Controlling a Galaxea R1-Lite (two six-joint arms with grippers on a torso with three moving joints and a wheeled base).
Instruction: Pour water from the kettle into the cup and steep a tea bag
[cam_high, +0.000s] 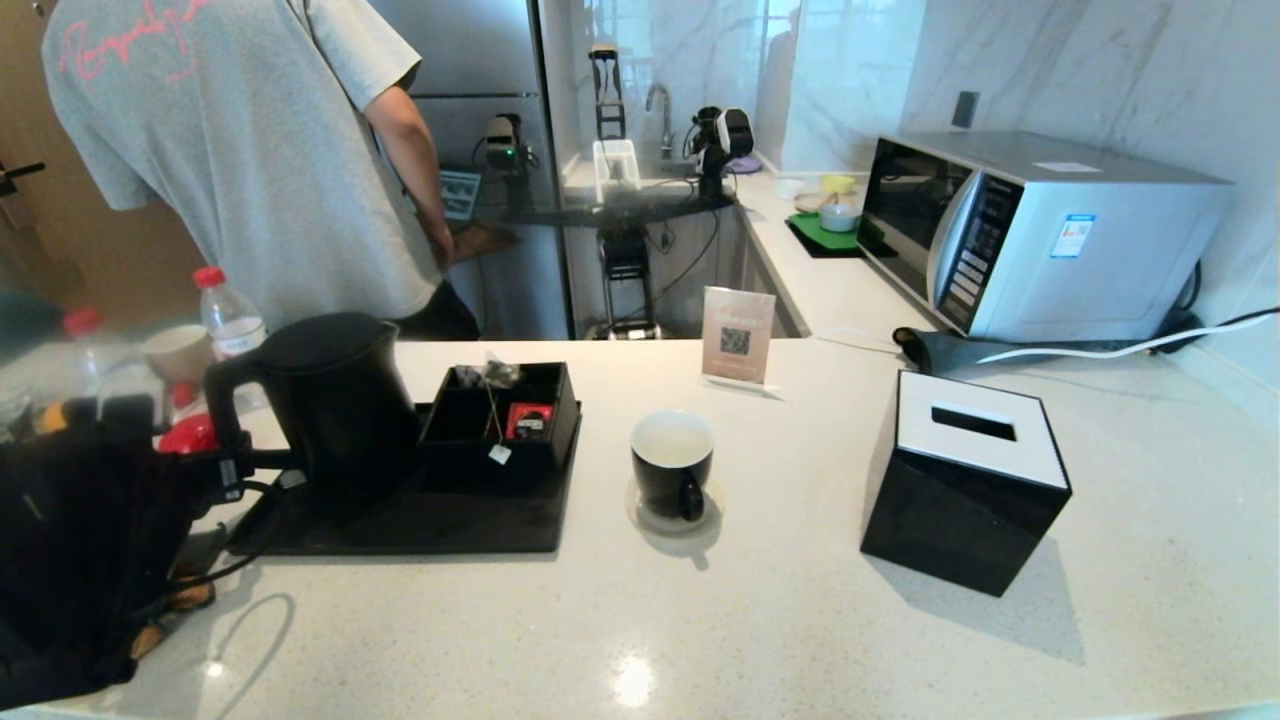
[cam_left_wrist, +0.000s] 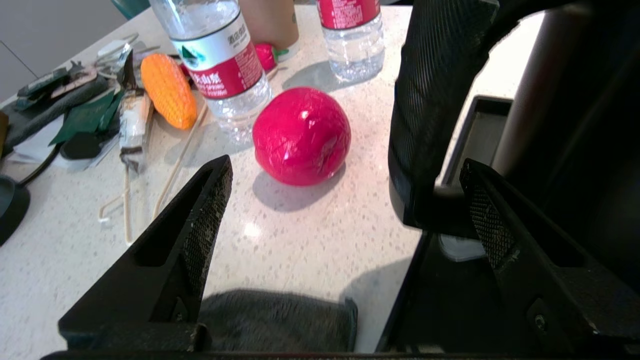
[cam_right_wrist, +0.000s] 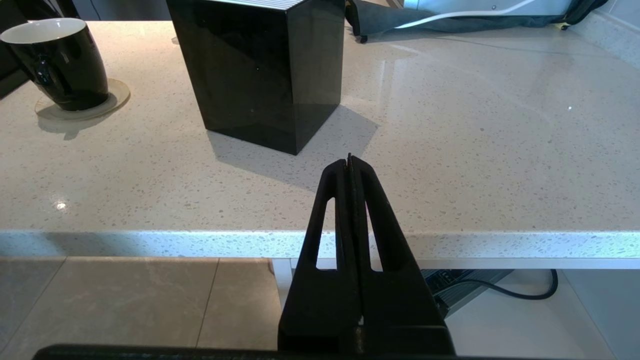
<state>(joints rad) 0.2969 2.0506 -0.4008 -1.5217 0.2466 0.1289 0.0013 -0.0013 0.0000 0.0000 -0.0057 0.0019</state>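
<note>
Left tool (cam_left_wrist: 345, 200) is spread wide around the kettle (cam_high: 335, 400) handle on the black tray (cam_high: 420, 520), right tool (cam_right_wrist: 350, 162) pinched closed off the table (cam_right_wrist: 450, 150) edge — cup (cam_high: 672, 462) sits on its coaster mid-table, tea bag (cam_high: 500, 375) in the organizer box (cam_high: 500, 420).

**Arms and claws: pose and state**

Left arm: reaching in low at the robot's left side. Left claw (cam_left_wrist: 345, 200): fingers (cam_left_wrist: 205, 225) standing wide apart, flanking a black loop handle without pressing on it. Right claw (cam_right_wrist: 349, 165): fingers pressed flat together, holding nothing, hanging just off the counter's near edge.
</note>
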